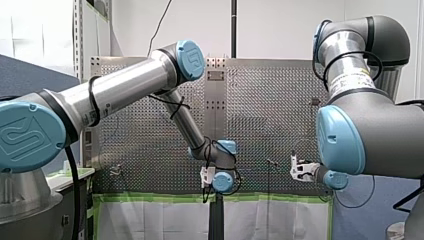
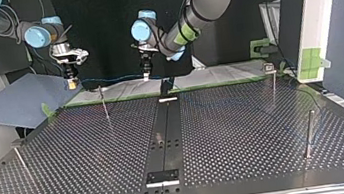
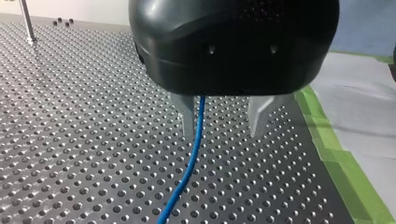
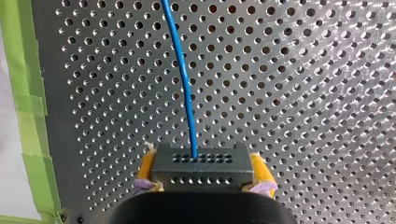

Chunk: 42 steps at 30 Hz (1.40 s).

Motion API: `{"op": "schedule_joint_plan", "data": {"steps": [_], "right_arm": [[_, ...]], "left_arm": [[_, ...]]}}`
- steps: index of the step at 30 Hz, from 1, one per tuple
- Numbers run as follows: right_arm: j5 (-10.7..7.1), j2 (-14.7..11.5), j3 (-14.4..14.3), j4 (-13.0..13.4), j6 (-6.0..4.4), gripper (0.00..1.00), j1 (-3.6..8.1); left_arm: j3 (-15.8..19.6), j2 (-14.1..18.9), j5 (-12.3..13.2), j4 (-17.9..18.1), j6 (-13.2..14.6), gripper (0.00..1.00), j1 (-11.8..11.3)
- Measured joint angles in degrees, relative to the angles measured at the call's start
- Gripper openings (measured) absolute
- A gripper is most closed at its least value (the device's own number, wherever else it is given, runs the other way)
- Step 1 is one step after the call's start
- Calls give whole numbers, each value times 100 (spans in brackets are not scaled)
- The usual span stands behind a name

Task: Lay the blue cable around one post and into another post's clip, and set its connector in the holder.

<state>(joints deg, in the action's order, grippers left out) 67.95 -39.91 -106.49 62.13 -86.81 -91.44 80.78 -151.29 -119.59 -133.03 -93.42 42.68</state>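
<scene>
In the left wrist view the blue cable (image 3: 192,156) runs over the perforated table between the metal fingers of my left gripper (image 3: 222,135), close against one finger (image 3: 188,119). A clear gap separates the two fingers, so this gripper is open. My right gripper (image 4: 204,176) is shut, its yellow pads (image 4: 260,170) on a black connector block (image 4: 201,163) from which the cable (image 4: 186,79) leads away. In the top view the cable (image 2: 112,78) spans from my right gripper (image 2: 73,83) to my left gripper (image 2: 147,73), both above the table's far edge.
Thin posts stand on the table (image 2: 245,132): one near the cable (image 2: 104,103), one at the top view's left (image 2: 20,158), two at its right (image 2: 273,81) (image 2: 310,132). A small black fixture (image 2: 167,85) sits on the centre strip, another (image 2: 162,176) at its near end. Green tape (image 3: 336,149) lines the edge.
</scene>
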Motion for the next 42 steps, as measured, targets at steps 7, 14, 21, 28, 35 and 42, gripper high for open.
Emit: {"op": "schedule_joint_plan", "data": {"steps": [7,14,21,28,35,42], "right_arm": [[0,-1,1,2,3,0,-3],[0,-2,0,2,5,0,-9],[0,-1,0,2,11,0,-12],[0,2,1,2,13,0,-12],[0,-3,6,2,5,0,-9],[6,-5,9,-6,11,0,-4]], "left_arm": [[-2,0,-39,36,0,27,29],[-1,0,-46,39,8,18,41],[-1,0,15,39,6,0,47],[-2,0,228,43,31,0,49],[-3,0,290,191,184,0,138],[-17,-6,416,568,143,0,362]]}}
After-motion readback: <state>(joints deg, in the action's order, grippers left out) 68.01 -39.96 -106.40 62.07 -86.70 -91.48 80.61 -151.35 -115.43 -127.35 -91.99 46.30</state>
